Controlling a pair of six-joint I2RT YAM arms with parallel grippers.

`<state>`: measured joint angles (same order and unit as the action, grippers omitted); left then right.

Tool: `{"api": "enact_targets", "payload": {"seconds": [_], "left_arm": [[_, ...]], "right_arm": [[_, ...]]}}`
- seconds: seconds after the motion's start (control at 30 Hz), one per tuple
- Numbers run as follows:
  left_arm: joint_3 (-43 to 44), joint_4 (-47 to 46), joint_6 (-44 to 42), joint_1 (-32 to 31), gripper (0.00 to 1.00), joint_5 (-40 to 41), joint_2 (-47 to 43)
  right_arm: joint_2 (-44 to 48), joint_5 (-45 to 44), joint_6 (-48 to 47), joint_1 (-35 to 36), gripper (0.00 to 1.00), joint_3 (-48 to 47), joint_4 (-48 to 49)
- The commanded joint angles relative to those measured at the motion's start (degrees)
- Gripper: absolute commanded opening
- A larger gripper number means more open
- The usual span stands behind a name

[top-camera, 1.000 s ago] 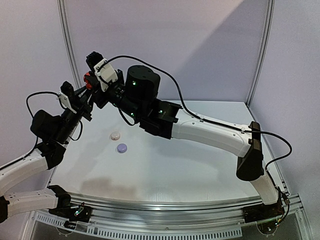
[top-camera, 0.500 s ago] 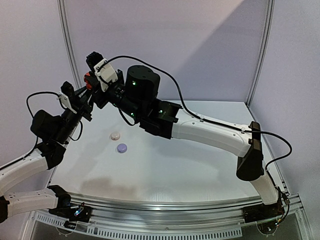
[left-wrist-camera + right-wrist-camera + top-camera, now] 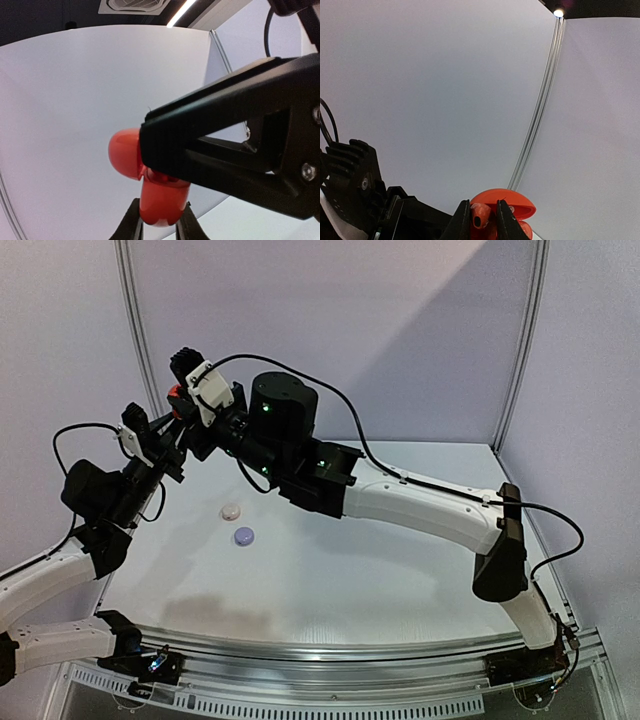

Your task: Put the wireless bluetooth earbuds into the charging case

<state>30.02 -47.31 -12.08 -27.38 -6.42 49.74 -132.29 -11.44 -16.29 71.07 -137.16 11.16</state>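
"Earbud [image 3: 480,218] — the red one, where is it?" asks the first.

"Between the fingertips of the right pincer [image 3: 480,227], which is slightly open around it. Only its rounded end with a small dark hole shows; the rest is hidden," says the second.

"And the red case [image 3: 161,200]?"

"Open and up in the air at the far left, high above the worktop [image 3: 380,570]. The left pincer [image 3: 159,226] grasps its lower half by the sides. In the left wrist view the lid stands tilted to the left. The earbud is right at the open case, just beside the raised lid — whether it touches its seat cannot be told."

"Do the two pincers touch?"

"They come tip to tip at the case, but contact between them cannot be told. The right one fills the right side of the left wrist view, very near."

"Anything on the worktop?"

"Two closed round cases, left of its middle: a white case [image 3: 231,511] and a lilac case [image 3: 244,536]. They are near each other but apart, the lilac one nearer the arm bases."
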Motion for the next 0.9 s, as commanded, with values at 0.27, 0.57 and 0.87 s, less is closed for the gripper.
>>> {"api": "enact_targets", "payload": {"seconds": [0.27, 0.57, 0.87], "left_arm": [[-0.20, -2.40, 2.67, -0.14, 0.00, -0.98, -1.22], [-0.01, -1.97, 3.15, -0.13, 0.00, -1.14, -1.39], [0.19, -1.52, 3.37, -0.13, 0.00, -1.15, -1.31]], "right_arm": [[-0.53, -0.42, 0.98, -0.58, 0.17, 0.82, -3.07], [-0.60, -0.53, 1.26, -0.65, 0.18, 0.78, -3.27], [-0.43, -1.37, 2.54, -0.87, 0.18, 0.52, -2.64]]}}
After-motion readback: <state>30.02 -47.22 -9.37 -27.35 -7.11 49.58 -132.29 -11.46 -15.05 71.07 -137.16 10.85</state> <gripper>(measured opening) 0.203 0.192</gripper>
